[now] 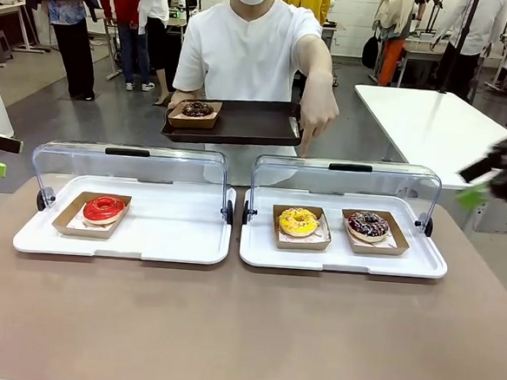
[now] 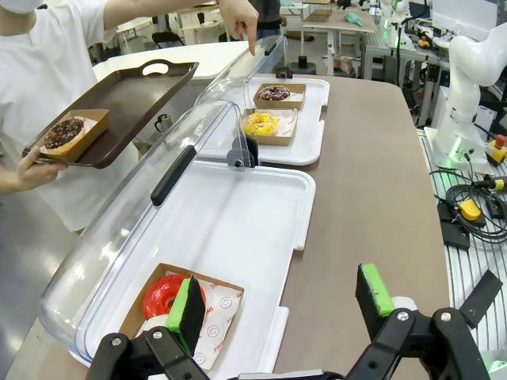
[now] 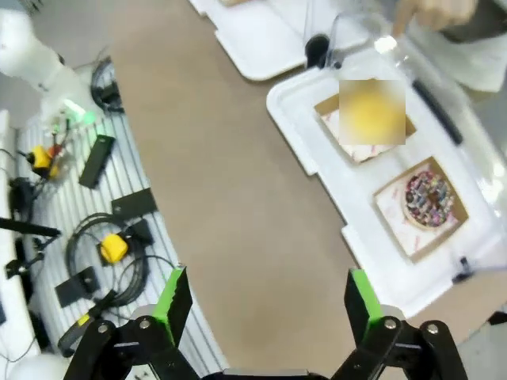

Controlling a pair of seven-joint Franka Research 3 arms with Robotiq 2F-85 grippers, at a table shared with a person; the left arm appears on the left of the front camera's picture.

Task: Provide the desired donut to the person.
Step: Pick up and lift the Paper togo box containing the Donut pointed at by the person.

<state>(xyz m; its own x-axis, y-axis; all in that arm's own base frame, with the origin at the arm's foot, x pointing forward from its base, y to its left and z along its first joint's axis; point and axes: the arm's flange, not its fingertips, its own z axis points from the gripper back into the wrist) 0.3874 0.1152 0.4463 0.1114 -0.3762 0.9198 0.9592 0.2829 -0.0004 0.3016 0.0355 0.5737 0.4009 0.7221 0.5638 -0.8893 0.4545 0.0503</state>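
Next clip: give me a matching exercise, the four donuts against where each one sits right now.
Donuts
1. red donut
2. yellow donut
3. sprinkled donut
4. chocolate donut

Places
A. brown tray held by the person
B. left white tray
C. right white tray, box nearer the table's middle
D. right white tray, box toward the robot's right

Pairs: 1-B, 2-C, 3-D, 4-A
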